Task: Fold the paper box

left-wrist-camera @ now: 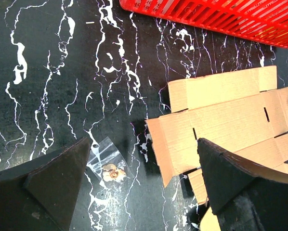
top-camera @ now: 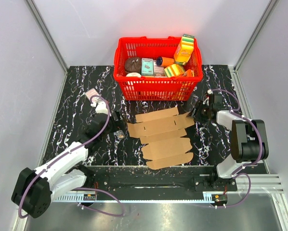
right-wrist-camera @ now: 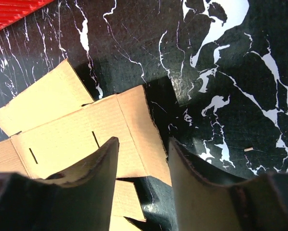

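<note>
The paper box [top-camera: 161, 137] is a flat brown die-cut sheet lying unfolded mid-table, in front of the red basket. My left gripper [top-camera: 116, 126] is open beside the sheet's left edge. In the left wrist view its jaws [left-wrist-camera: 144, 168] stand wide apart over the tabletop, and the box's left flap [left-wrist-camera: 221, 120] is near the right finger [left-wrist-camera: 230, 173]. My right gripper [top-camera: 198, 114] is open at the sheet's far right corner. In the right wrist view its jaws [right-wrist-camera: 143, 159] stand either side of the right flap's edge [right-wrist-camera: 139, 130] without gripping it.
A red basket [top-camera: 158, 89] holding several colourful packages stands behind the sheet. A small clear bag with a gold trinket [left-wrist-camera: 110, 171] lies on the black marbled table [top-camera: 86, 86] between the left fingers, also visible in the top view [top-camera: 120, 135]. White walls enclose the table.
</note>
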